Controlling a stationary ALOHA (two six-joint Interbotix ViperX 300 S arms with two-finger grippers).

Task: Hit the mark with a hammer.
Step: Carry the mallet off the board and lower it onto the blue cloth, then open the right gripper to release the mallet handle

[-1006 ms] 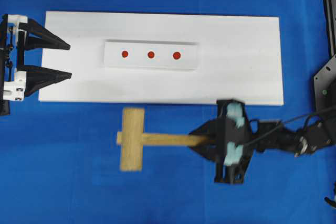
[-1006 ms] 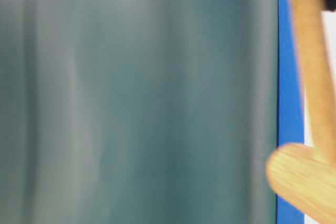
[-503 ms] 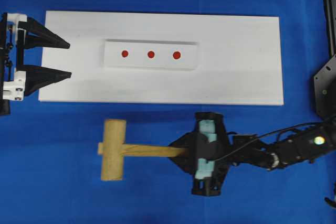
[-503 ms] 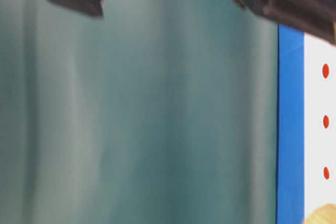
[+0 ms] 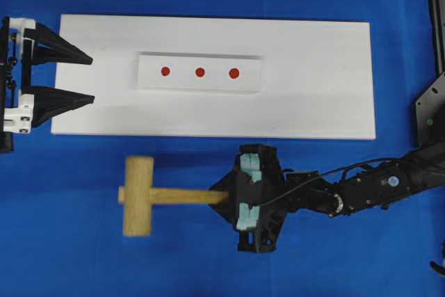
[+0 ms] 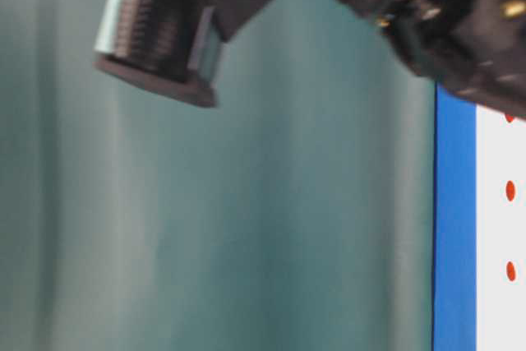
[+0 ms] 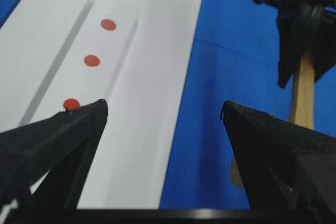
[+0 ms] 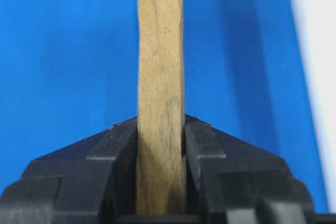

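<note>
Surface: blue cloth (image 5: 83,255), with white board (image 5: 320,102) laid across, raised white block (image 5: 200,73) near its middle.
Mark (image 5: 200,72): middle red dot of three on block, uncovered, well apart from mallet head.
Hammer (image 5: 138,196): wooden mallet off the board on the near side, handle level, head to the left; being lowered toward the cloth.
Right gripper (image 8: 160,145): clamped on handle end, leaving full reach.
Left gripper (image 5: 69,78): spread wide at board's left edge, holding nothing, seemingly parked clear.
</note>
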